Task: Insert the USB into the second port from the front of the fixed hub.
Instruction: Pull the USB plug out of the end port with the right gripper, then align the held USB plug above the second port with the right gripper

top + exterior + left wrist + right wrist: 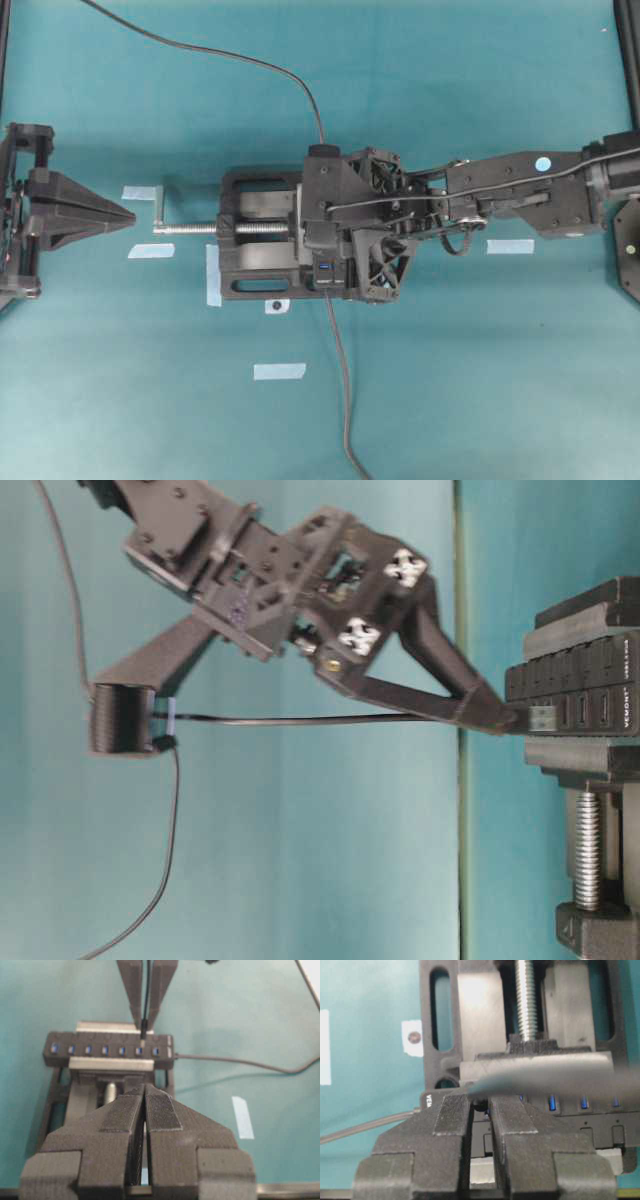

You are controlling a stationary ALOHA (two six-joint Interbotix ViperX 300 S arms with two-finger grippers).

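Black USB [541, 718] in right gripper [145, 1022] meets fixed hub [107, 1050].

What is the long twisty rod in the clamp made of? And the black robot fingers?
The rod looks like bare metal: silvery, shiny, with spiral threads. The fingers look like matte black plastic, probably 3D-printed, judging by the fine ridged lines across their surfaces.

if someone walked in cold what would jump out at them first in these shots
Most striking is the right gripper, shut on the USB and holding its metal tip right at the port row of the fixed hub, mid-table. The hub sits clamped in a black vise with a silver screw. At the far left, the left gripper waits shut and apart.
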